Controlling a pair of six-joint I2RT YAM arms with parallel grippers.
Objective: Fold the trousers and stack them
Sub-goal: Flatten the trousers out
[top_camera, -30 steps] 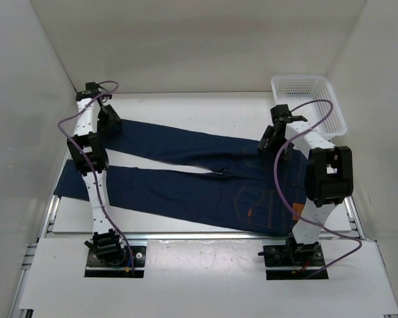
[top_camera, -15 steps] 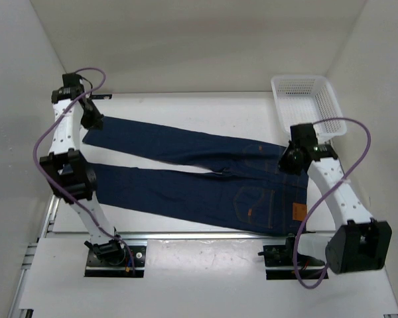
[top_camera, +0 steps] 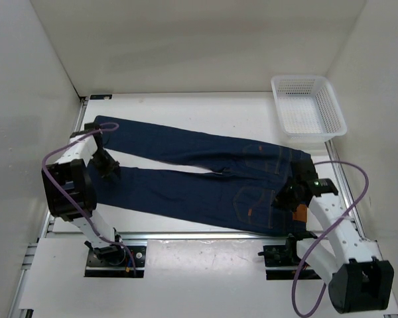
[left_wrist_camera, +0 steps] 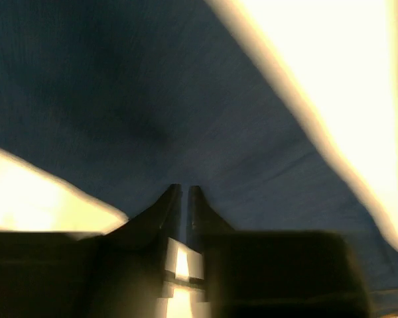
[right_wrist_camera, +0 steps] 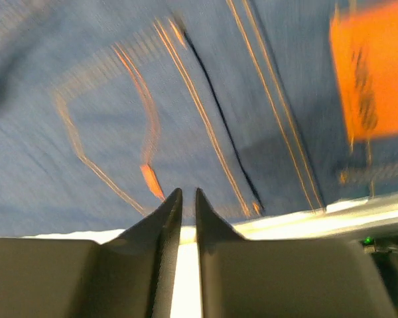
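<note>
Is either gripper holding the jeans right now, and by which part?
Nothing is held: the left gripper and the right gripper are both shut and empty over the trousers.

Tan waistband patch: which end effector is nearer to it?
Right. The right end effector is over the seat of the trousers by the back pocket, close to the tan patch; the left end effector is over the opposite, cuff end.

Robot lab cell: white enclosure walls (top_camera: 186, 46), alu rail (top_camera: 199, 234), bolted arm bases (top_camera: 113, 255).
</note>
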